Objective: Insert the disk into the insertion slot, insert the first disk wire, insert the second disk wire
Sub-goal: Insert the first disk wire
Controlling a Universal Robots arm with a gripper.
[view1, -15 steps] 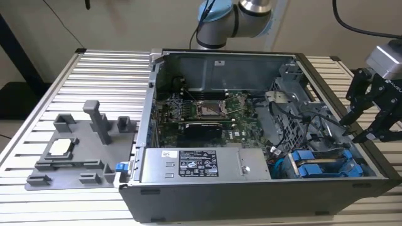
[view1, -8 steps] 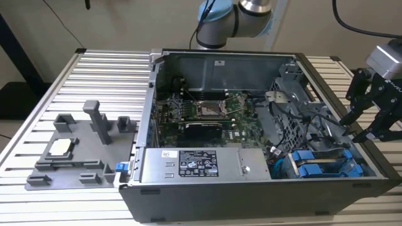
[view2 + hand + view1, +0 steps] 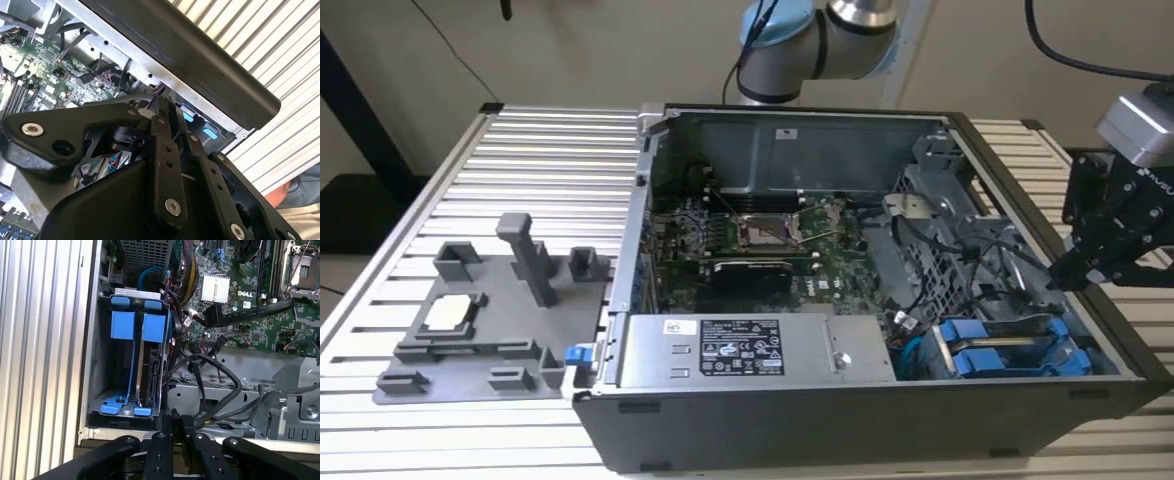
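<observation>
The open computer case (image 3: 854, 420) lies on the slatted table. In its drive cage (image 3: 95, 365), two blue carriers stand side by side. The disk (image 3: 150, 371) shows its dark edge in the carrier nearer the motherboard, seated in the insertion slot (image 3: 1001, 352). The other blue carrier (image 3: 122, 325) sits beside it. Loose black wires (image 3: 220, 374) curl next to the cage, and a black connector (image 3: 215, 315) lies over the board. My gripper (image 3: 1063, 278) hangs at the case's rim on the exterior view's right, above the cage. Its fingers (image 3: 173, 416) are nearly closed (image 3: 159, 107). I cannot tell whether a wire is between them.
The green motherboard (image 3: 761, 240) fills the case's middle, and the grey power supply (image 3: 734, 350) lies at its front. A grey fixture plate with upright blocks (image 3: 487, 320) stands on the table at the exterior view's left. The arm's base (image 3: 787, 50) rises behind the case.
</observation>
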